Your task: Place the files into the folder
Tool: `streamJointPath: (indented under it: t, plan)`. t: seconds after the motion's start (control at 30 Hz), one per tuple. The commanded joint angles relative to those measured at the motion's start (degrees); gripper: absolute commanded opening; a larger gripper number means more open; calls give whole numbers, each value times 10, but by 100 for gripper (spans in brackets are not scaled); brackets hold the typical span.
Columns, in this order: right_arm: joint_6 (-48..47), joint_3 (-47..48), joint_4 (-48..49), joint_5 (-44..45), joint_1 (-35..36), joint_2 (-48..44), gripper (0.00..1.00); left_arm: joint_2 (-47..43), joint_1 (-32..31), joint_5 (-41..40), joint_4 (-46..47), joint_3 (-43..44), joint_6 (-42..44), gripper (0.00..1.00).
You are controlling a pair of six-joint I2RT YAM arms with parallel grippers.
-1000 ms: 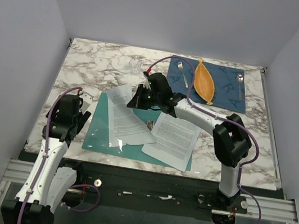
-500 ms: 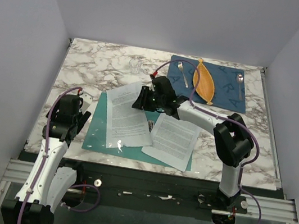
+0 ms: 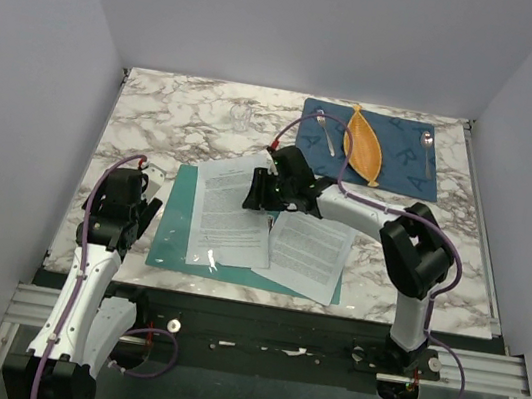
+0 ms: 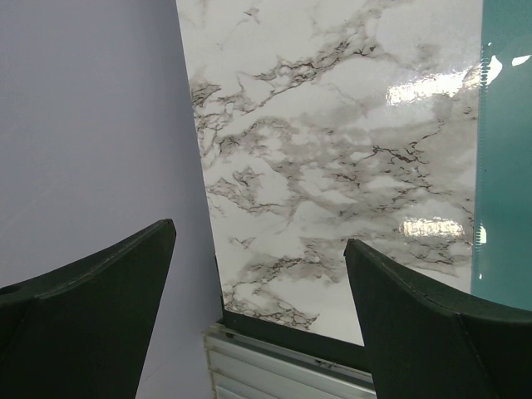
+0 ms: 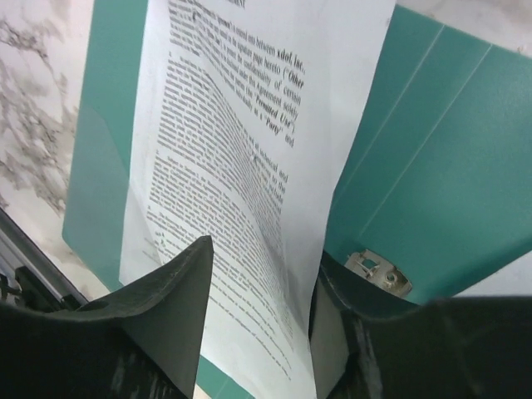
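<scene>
files (image 5: 249,166) sit inside parted right gripper (image 5: 262,258), arm stretched over folder (image 5: 432,166); left gripper (image 4: 259,235) open.

the surface (image 4: 332,166) looks like polished marble, white with grey veins, glossy enough to throw bright glare patches. the folder (image 5: 449,191) is smooth teal plastic with a soft sheen, and a clear plastic pocket (image 5: 96,191) lies over its inner face. the small clip (image 5: 378,270) on it is dull silver metal. the files (image 3: 231,216) are thin matt white paper with black print, one sheet gently creased. at the far right corner the dark blue placemat (image 3: 397,170) looks matt, and the spoon (image 3: 427,142) is shiny metal. the fingers (image 4: 100,307) of the left gripper (image 4: 259,235) are matt black plastic.
</scene>
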Motion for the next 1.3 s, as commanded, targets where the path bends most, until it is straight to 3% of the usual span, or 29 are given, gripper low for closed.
streamJointPath:
  t: [0.0,0.2,0.3,0.43,0.67,1.27]
  plan:
    - [-35,-20,-44,8,0,-33,56,-2,1,-9,-2,4,11,99]
    - [-37,-54,-55,11,1,-60,53,3,2,-6,-2,5,6,99]
    - [-31,-67,-55,7,0,-64,43,4,1,-5,1,7,1,99]
    - [-18,-64,-49,-4,0,-59,21,5,2,-5,2,6,0,99]
    - [16,-64,-27,-24,0,-43,1,1,1,-8,3,4,3,99]
    - [112,1,4,-31,1,11,1,3,1,-9,1,10,3,99]
